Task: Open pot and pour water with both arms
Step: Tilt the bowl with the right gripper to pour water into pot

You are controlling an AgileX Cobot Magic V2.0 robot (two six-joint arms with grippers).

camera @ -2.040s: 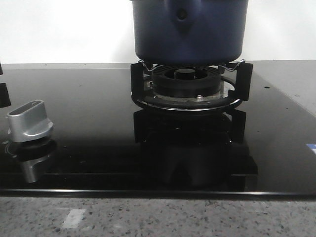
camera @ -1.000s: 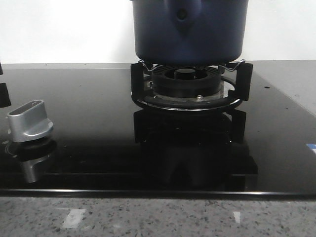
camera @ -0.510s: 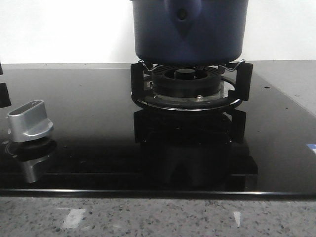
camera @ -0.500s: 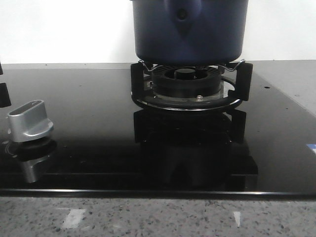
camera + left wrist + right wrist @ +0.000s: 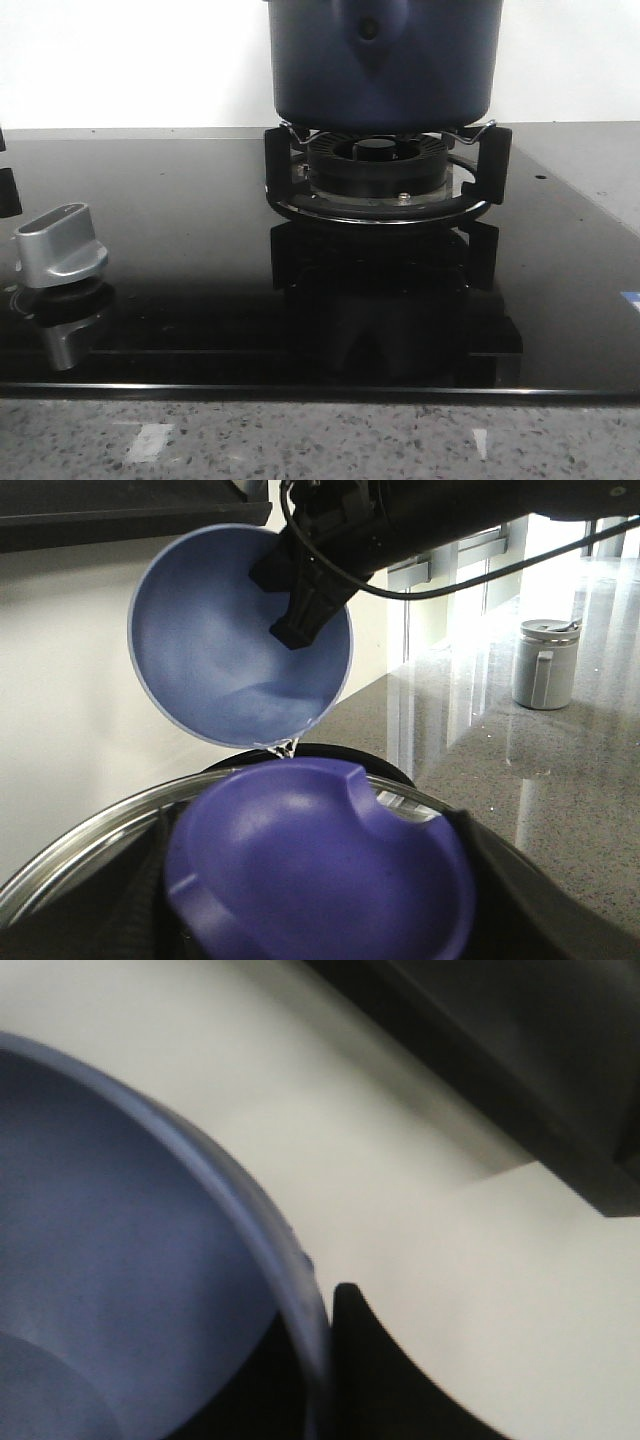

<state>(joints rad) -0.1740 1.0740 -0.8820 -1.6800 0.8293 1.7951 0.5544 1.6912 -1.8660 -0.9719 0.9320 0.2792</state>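
Note:
The dark navy pot [image 5: 385, 60] stands on the gas burner [image 5: 385, 175] in the front view; its top is cut off and neither gripper shows there. In the left wrist view my left gripper [image 5: 320, 910] is shut on the purple-blue knob [image 5: 320, 865] of a glass lid with a steel rim [image 5: 70, 865], with a dark finger [image 5: 520, 900] on each side. Beyond it my right gripper [image 5: 300, 630] holds a lighter blue bowl [image 5: 230, 640] tipped on its side, and a thin trickle of water [image 5: 283, 748] falls from its lip. The right wrist view shows the bowl's rim [image 5: 250, 1220] pinched by the right gripper [image 5: 322, 1360].
A silver stove knob [image 5: 60, 245] stands at the front left of the black glass hob [image 5: 180, 300]. A speckled stone counter edge [image 5: 320, 440] runs along the front. A grey lidded canister [image 5: 545, 665] stands on the counter far off in the left wrist view.

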